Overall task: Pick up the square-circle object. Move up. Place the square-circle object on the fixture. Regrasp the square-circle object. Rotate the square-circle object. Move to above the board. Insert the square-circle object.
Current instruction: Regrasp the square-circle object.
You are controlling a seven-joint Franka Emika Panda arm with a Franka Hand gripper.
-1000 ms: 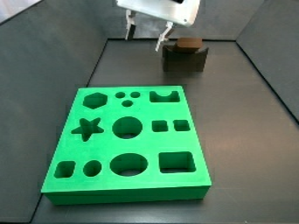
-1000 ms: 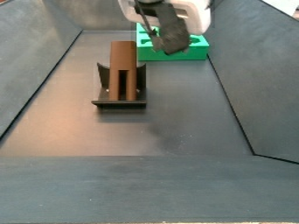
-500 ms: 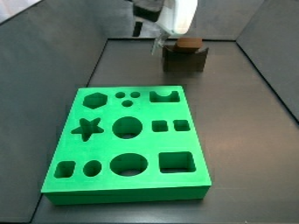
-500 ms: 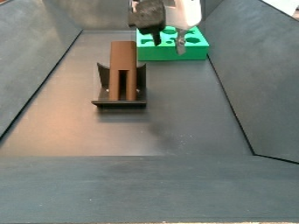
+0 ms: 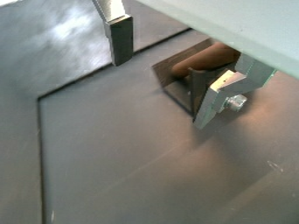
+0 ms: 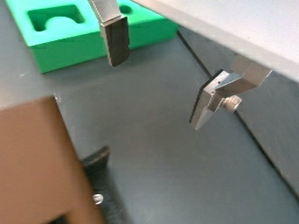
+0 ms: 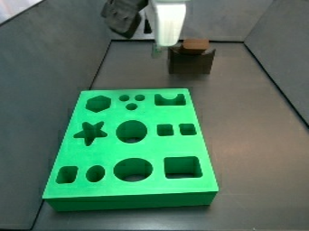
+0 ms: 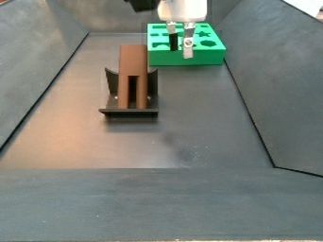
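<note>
— What is taking up the most room right now?

— The green board (image 7: 133,144) is lying flat on the dark bench (image 8: 190,142), its shaped holes facing up. In a side view it is sitting at the far end, behind everything else (image 8: 186,44).

— And the fixture?

— The dark fixture (image 8: 128,90) is standing on the bench apart from the board, with bare bench between them. The brown peg (image 8: 131,64) is resting on it, lying along its top. In a side view only the peg's end is showing above the dark block (image 7: 191,43).

— Where is the claw relative to the peg?

— The claw (image 8: 186,36) is hanging in the air, up and off to the side of the fixture, not touching the peg. In a side view it is hovering just beside the fixture (image 7: 161,41). In a wrist view the peg (image 5: 205,59) is showing beyond the gap, nearer one finger than the other.

— Is it holding anything?

— No. The fingers (image 6: 114,39) are standing spread wide with nothing between them.

— Anything blocking the way?

— Only the fixture's own dark walls (image 5: 184,87) are flanking the peg; the bench around it is carrying nothing else that I can make out.
</note>
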